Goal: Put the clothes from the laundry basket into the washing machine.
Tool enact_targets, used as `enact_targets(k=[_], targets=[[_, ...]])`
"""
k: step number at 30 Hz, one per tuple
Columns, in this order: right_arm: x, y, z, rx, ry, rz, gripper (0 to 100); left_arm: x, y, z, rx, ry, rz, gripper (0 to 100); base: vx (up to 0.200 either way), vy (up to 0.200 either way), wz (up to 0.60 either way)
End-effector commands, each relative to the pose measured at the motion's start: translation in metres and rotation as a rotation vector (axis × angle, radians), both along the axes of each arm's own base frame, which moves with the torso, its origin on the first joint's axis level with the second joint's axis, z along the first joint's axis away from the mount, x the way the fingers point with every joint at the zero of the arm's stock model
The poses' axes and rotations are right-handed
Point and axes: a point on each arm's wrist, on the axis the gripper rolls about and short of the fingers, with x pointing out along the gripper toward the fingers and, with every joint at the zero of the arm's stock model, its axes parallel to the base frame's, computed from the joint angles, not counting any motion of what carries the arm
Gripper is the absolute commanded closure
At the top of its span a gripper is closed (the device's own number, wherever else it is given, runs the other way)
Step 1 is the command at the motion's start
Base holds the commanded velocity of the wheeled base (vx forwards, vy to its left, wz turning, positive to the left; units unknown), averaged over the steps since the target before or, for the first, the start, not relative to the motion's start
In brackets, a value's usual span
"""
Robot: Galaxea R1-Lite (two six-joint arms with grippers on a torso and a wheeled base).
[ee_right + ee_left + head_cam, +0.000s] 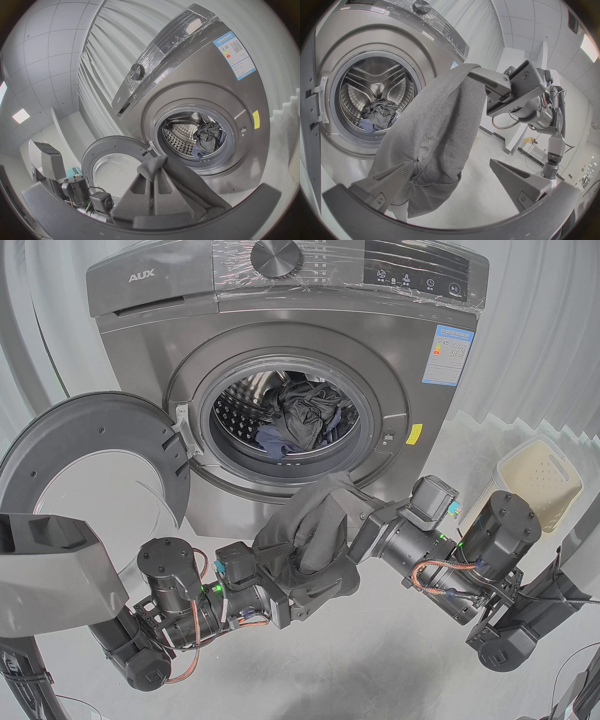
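Before grey metal washer point(375, 352) with blue label point(447, 355): fuzzy grey garment point(312, 534) clenched in right end effector point(153, 178), hanging between open fingers of left end effector point(450, 165); crumpled dark clothes point(303, 415) inside.

Pale grey floor point(387, 665) in front of me. Washing machine point(281, 321) stands on it straight ahead, round door point(94, 452) swung open to my left. Cream perforated laundry basket point(544, 477) sits on floor to my right, near machine's right side.
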Motion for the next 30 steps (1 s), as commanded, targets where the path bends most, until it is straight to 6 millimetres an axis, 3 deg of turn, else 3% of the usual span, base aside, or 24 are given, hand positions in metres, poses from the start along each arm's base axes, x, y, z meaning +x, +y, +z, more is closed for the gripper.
enact_targets(k=[1, 7, 8, 19, 25, 30], targets=[[0.0, 0.001, -0.002, -0.006, 0.004, 0.002, 100, 0.007, -0.005, -0.01, 0.01, 0.016, 0.005, 0, 0.0, 0.0, 0.0], [0.001, 0.002, -0.003, -0.009, 0.005, 0.003, 100, 0.012, -0.008, -0.02, 0.024, 0.031, 0.02, 0, 0.0, 0.0, 0.0], [0.0, 0.002, -0.003, -0.01, 0.004, 0.002, 100, 0.014, -0.009, -0.02, 0.023, 0.029, 0.027, 100, 0.0, 0.0, 0.0], [0.003, 0.0, -0.003, -0.01, 0.0, -0.009, 100, 0.009, -0.013, -0.012, 0.004, 0.014, 0.038, 100, 0.0, 0.0, 0.0], [0.014, 0.001, -0.001, 0.012, -0.003, -0.078, 100, -0.022, -0.01, 0.028, -0.06, -0.056, -0.014, 100, 0.0, 0.0, 0.0], [0.019, 0.003, -0.007, 0.005, 0.008, -0.095, 100, -0.032, -0.002, 0.035, -0.066, -0.061, -0.019, 100, 0.0, 0.0, 0.0]])
